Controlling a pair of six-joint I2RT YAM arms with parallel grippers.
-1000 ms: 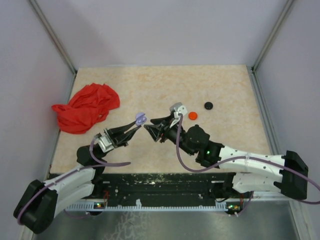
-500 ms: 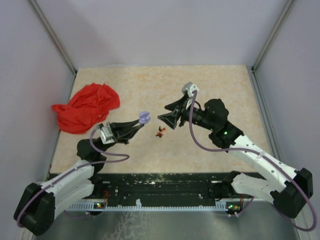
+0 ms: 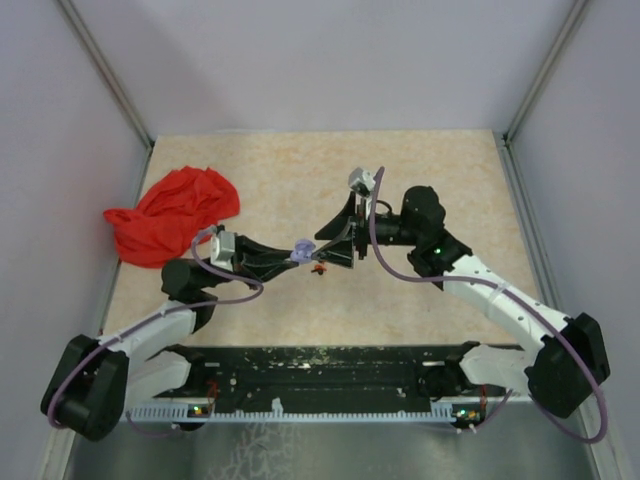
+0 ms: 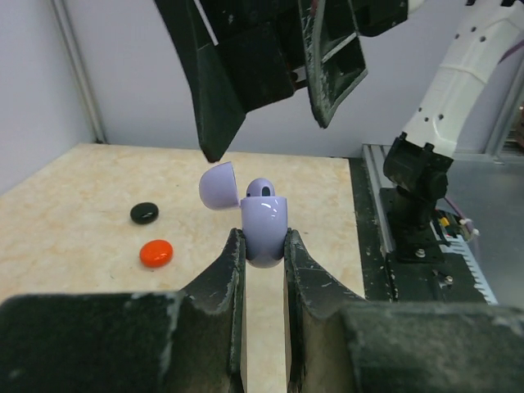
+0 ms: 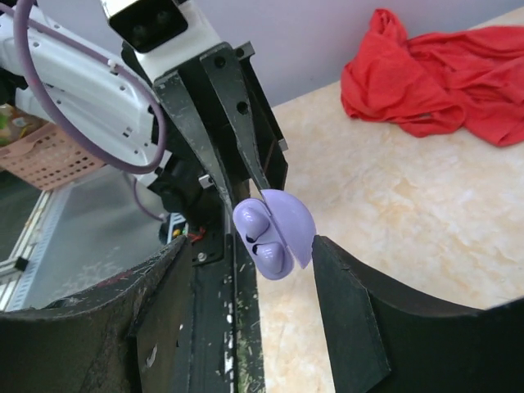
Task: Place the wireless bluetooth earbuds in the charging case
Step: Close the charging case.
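Earbuds [image 3: 318,267] lie on the counter [image 3: 430,290] at 5 o'clock of the open charging case [image 4: 264,228] pinched in left jaws; right jaws, spread, likely must descend to pick one.

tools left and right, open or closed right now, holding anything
Left tool: closed on the open lilac charging case.
Right tool: open, holding nothing, fingertips just short of the case.

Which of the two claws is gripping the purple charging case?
The left claw, shut on the open purple charging case; the right claw stands open and grips nothing.
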